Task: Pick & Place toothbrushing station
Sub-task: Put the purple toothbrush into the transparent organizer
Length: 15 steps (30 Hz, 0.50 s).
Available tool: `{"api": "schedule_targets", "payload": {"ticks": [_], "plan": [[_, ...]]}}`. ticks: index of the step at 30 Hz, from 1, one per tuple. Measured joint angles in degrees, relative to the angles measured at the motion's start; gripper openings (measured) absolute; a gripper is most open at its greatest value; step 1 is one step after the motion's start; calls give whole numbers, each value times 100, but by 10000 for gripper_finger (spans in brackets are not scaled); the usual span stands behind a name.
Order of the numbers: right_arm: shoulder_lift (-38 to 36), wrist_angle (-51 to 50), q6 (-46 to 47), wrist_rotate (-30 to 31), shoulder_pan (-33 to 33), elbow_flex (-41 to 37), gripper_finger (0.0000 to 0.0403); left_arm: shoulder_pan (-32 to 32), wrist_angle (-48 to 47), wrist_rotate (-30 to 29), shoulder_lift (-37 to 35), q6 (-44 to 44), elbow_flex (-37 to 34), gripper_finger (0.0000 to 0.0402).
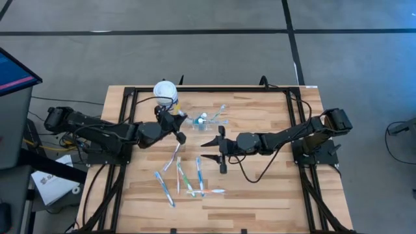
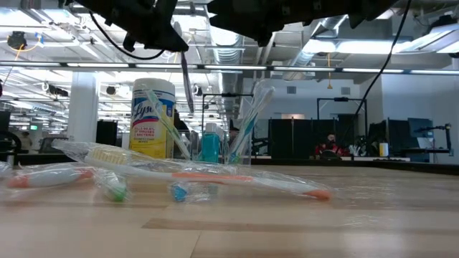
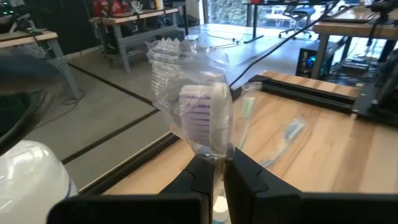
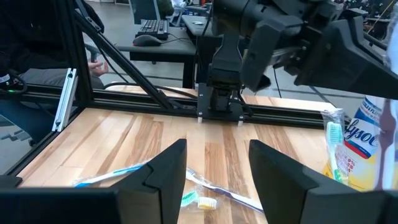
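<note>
A clear plastic cup [image 1: 205, 119] stands on the table right of a white-lidded yellow canister, with toothbrushes and a small blue tube [image 2: 209, 145] upright in it. Several more wrapped toothbrushes [image 1: 185, 181] lie flat near the front middle. My left gripper [image 1: 179, 134] hovers just left of the cup, shut on a wrapped toothbrush [image 3: 199, 109]. My right gripper [image 1: 211, 150] floats open right of it, above the table, with nothing between its fingers [image 4: 168, 168]. My left gripper pinches the wrapped toothbrush between its two fingers [image 3: 245, 177], just below the head [image 3: 214, 152], through the clear wrapper. The fingers reach in about level from the table's left and lie across the brush. The head stands above them and the handle [image 2: 187, 80] hangs below, clear of the table.
The yellow canister [image 1: 164, 91] stands at the far edge, behind my left gripper. A black frame rail [image 1: 214, 89] runs round the table top. Bare wood lies at the right and front right.
</note>
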Motion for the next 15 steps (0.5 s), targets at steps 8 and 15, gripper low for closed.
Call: {"api": "schedule_targets", "payload": {"ticks": [8,15], "plan": [[0,0,1,0,0,0,165,333,-97,214,1,-2,0,8],[0,0,-1,-2,0,0,163,611,-146,355,2,-2,0,9]]}}
